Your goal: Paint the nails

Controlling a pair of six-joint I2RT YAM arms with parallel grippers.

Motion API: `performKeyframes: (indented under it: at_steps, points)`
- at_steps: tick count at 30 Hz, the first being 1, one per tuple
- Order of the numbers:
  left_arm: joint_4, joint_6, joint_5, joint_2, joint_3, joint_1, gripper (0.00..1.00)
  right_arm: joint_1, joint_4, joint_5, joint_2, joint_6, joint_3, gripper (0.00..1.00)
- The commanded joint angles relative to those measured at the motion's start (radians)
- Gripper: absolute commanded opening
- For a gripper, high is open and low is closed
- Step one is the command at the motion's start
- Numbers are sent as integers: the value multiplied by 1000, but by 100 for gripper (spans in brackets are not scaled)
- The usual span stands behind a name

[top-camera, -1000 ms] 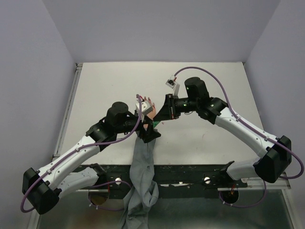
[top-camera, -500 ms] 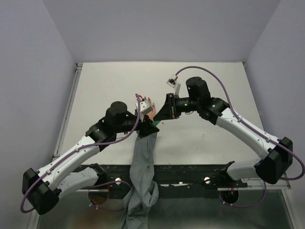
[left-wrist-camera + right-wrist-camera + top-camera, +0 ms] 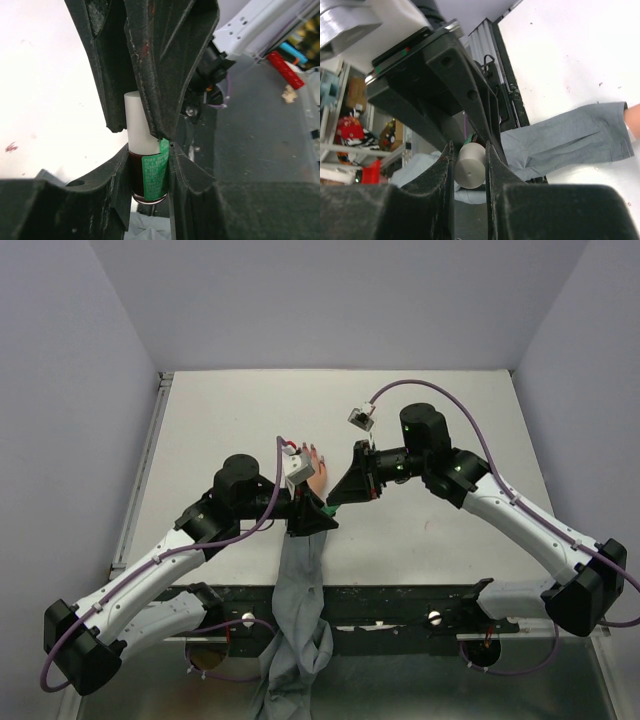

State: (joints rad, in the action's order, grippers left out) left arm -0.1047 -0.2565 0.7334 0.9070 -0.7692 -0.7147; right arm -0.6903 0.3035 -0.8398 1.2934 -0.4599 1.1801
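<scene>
The step in hand is judged to be the opening of the polish bottle; no paint is being put on yet. In the left wrist view, the small dark bottle (image 3: 154, 176) with a green label is being pinched at the lower centre of the frame by the left gripper (image 3: 149, 167), whose fingers are being pressed against both of its sides. Its white cap (image 3: 136, 117) is being clamped from the side by the right gripper (image 3: 470, 148). In the right wrist view the same cap is being squeezed between that gripper's two fingers at the lower centre of the frame. It cannot be told whether the cap is being loosened already or is only being held.

The nails (image 3: 311, 449) are being shown only in the top view, as tiny dark red tips just above the centre of the frame. They belong to the peach mannequin hand (image 3: 316, 468), which is lying on the white table (image 3: 430, 410) just above the two grippers. Its grey sleeve (image 3: 300, 580) is hanging down over the near edge, towards the bottom of the frame.

For the next move, the bottle is probably being required to stay fixed while the cap is turned and then pulled straight off, so that the brush comes free without polish being spilled on the sleeve below. After that, the brush has to be carried to the nails with much care, because they are very small.
</scene>
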Motion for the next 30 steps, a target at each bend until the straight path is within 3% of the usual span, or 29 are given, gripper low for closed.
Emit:
performKeyframes:
  at_steps: [1, 6, 10, 12, 15, 18, 20, 23, 27, 30]
  points:
    - [152, -78, 245, -22, 5, -12, 0, -5, -52, -103, -22, 115, -8, 1]
    - [192, -112, 287, -28, 13, -11, 0, -3, -49, -153, -25, 141, 0, 1]
    - [156, -78, 226, -48, 11, -11, 0, -3, -50, -121, -26, 132, 7, 1]
    - [113, -40, 169, -68, 7, -11, 0, -3, -50, -75, -28, 115, 13, 15]
    - [24, 41, 39, -106, 2, -11, 0, -2, -61, 8, -42, 80, 16, 49]
    - [-55, 135, -107, -147, 5, -14, 0, -3, -63, 99, -60, 53, 27, 75]
    - [-96, 181, -210, -169, 7, -28, 0, -3, -67, 163, -77, 27, 30, 83]
    - [-133, 230, -392, -197, 8, -80, 0, -3, -44, 339, -94, -23, 50, 85]
    - [-165, 244, -763, -189, 4, -144, 0, -6, -67, 439, -98, -143, 47, 77]
    - [-179, 223, -888, -177, -4, -150, 0, -55, -130, 508, -100, -215, 10, 73]
